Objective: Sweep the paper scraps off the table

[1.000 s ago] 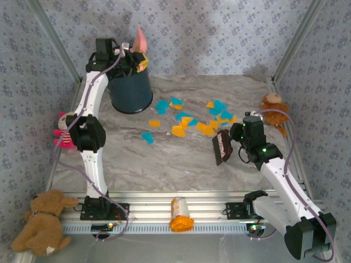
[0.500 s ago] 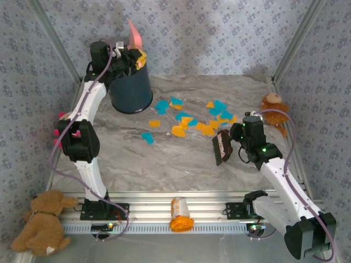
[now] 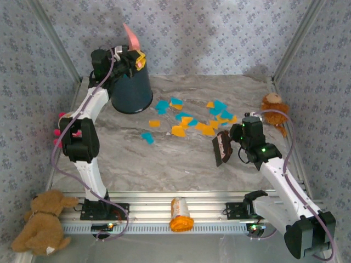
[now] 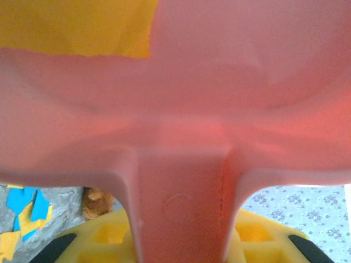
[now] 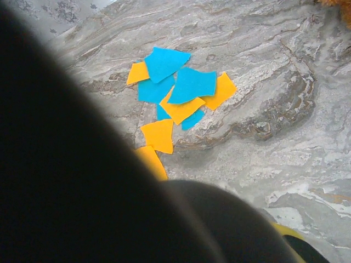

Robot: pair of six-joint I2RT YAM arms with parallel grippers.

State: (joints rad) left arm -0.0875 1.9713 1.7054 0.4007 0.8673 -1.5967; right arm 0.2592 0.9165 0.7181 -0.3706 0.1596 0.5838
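Dustpan (image 3: 130, 35), glossy pink, sits pinched in left gripper (image 3: 135, 58); right gripper (image 3: 232, 143) clamps dark flat brush (image 3: 220, 149).

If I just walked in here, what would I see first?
Probably the bright orange and blue paper scraps scattered across the middle of the marble table. Next, the pink dustpan that the left gripper holds up over the dark bin at the back left. On the right, the right gripper holds a dark brush beside the scraps.
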